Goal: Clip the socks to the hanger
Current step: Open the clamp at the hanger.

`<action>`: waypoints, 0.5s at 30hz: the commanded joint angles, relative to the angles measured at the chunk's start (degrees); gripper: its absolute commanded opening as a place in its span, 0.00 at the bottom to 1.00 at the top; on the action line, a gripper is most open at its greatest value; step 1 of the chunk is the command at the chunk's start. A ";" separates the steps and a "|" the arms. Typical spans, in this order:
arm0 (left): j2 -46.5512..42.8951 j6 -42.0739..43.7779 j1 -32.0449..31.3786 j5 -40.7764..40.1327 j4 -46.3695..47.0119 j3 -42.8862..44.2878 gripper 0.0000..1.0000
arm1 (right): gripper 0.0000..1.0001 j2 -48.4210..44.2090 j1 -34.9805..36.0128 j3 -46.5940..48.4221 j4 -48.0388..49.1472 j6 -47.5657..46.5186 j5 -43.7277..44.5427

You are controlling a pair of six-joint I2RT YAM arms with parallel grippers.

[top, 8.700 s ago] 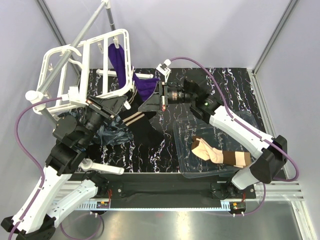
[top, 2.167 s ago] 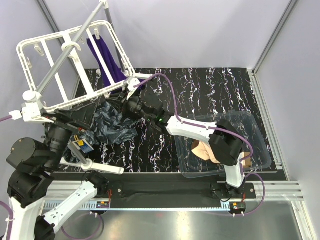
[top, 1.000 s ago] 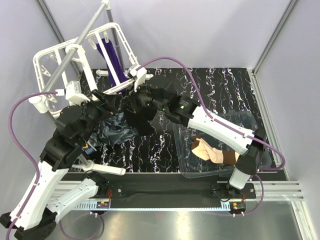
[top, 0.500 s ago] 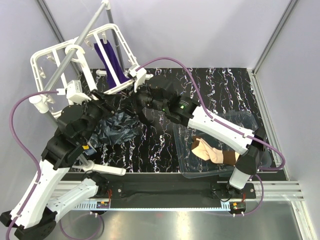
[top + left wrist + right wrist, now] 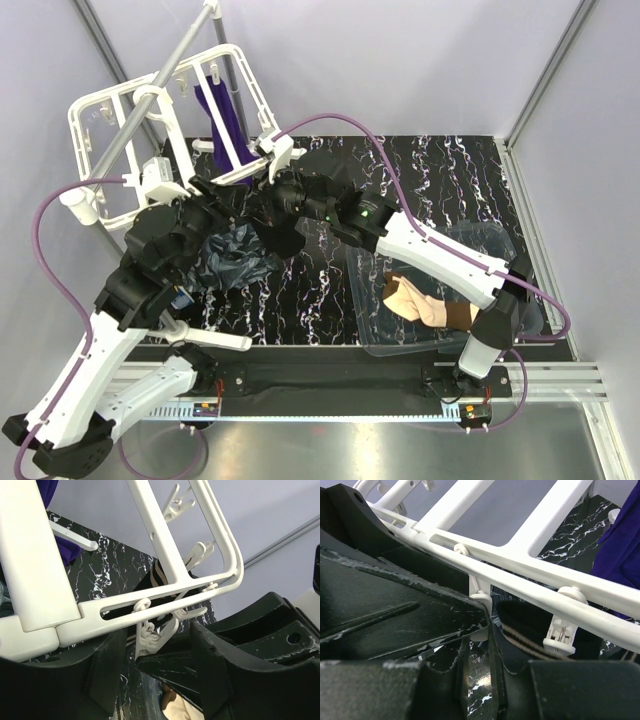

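Much is hidden where my two arms crowd together. My right gripper (image 5: 270,208) is closed down on the black sock (image 5: 517,617), but my own fingers cover the pinch itself, and the sock's lower end shows below them. My left gripper (image 5: 157,645) stands about half open, one finger on each side of a small white clip (image 5: 155,630) without touching it. I cannot make out whether that clip's mouth is parted.

The black sock sits just under the near rail of the hanger (image 5: 30,570), at its right corner. Its long axis runs up and down, the beige-striped cuff uppermost by the rail and the body dropping toward the counter (image 5: 440,180).

The hanger is tipped on the grey pole (image 5: 185,46) at the far left, its crossbars running near to far, with a purple cloth (image 5: 225,125) draped from it. The beige socks (image 5: 415,300) lie in a clear tray (image 5: 380,340) on the right, partly cut off by my right arm. Something dark and crumpled lies below my left wrist, too murky to name.
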 commanded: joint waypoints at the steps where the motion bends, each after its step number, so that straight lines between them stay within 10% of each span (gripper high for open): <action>1: -0.38 2.69 0.02 -1.43 8.28 -1.82 0.54 | 0.00 -2.02 0.47 1.91 -0.40 0.39 -4.04; 10: -1.27 2.78 0.02 -0.29 9.79 -2.96 0.35 | 0.00 -2.37 0.47 1.91 0.65 1.27 -4.65; 13: -1.27 2.87 0.10 0.07 9.18 -2.18 0.12 | 0.00 -2.10 0.47 2.52 -0.57 1.10 -4.13; 15: -1.18 2.69 0.10 -0.28 7.86 -1.39 0.00 | 0.26 -2.11 0.56 2.87 -2.32 1.18 -2.03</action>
